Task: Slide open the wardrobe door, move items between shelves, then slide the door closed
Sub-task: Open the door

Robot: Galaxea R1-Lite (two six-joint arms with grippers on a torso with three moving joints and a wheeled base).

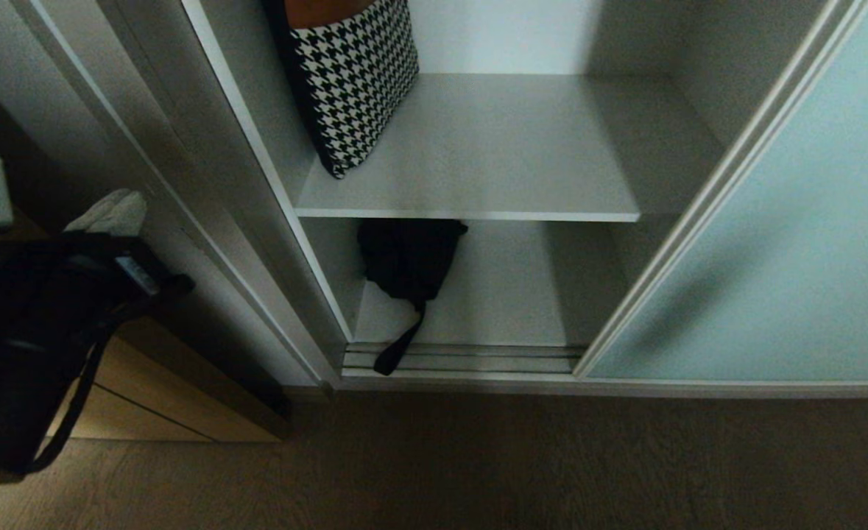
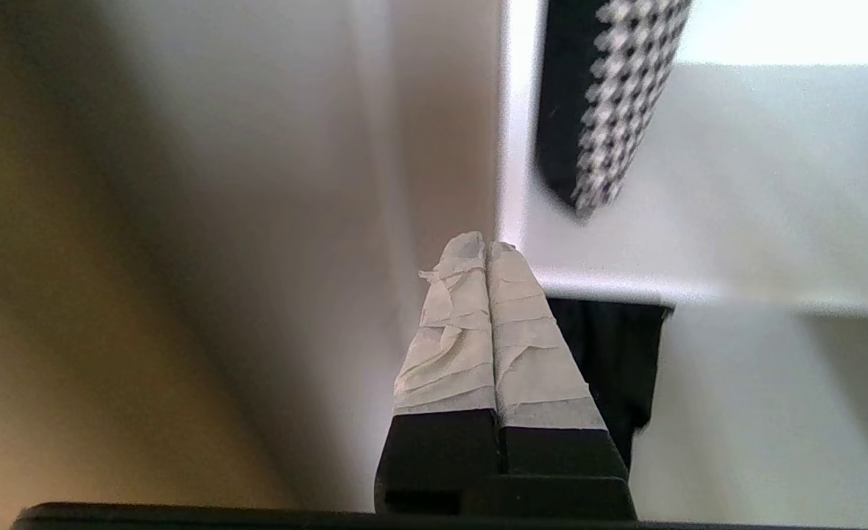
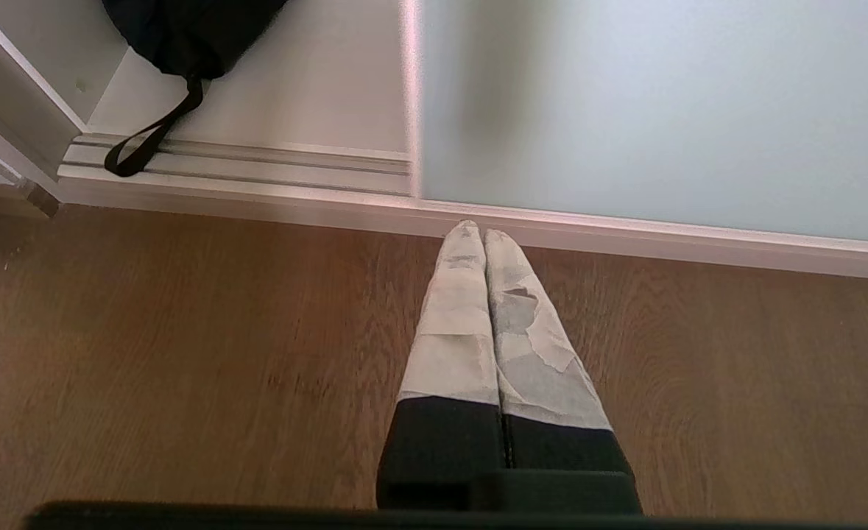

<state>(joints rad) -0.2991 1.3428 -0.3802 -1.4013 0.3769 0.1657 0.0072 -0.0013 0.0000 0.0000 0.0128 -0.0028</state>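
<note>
Left tool (image 2: 487, 254) closed, empty, taped fingers pressed together, sitting left of the wardrobe opening; right tool (image 3: 475, 234) also closed and empty, over the floor (image 3: 183, 353) by the door (image 1: 787, 243). Door is frosted pale blue-green glass in a silver frame, slid right, opening exposed. Black garment (image 1: 408, 258) lies bunched on the lower shelf (image 1: 507, 294), strap hanging across the track; upper shelf (image 1: 507, 154) holds a houndstooth bag (image 1: 353, 81).

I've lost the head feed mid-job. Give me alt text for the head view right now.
The sliding wardrobe door stands open at the right, exposing two pale shelves: a houndstooth bag leans on the upper shelf, and a black garment lies on the lower shelf, its strap trailing over the door track. The left gripper is outside the wardrobe, at the left.
</note>
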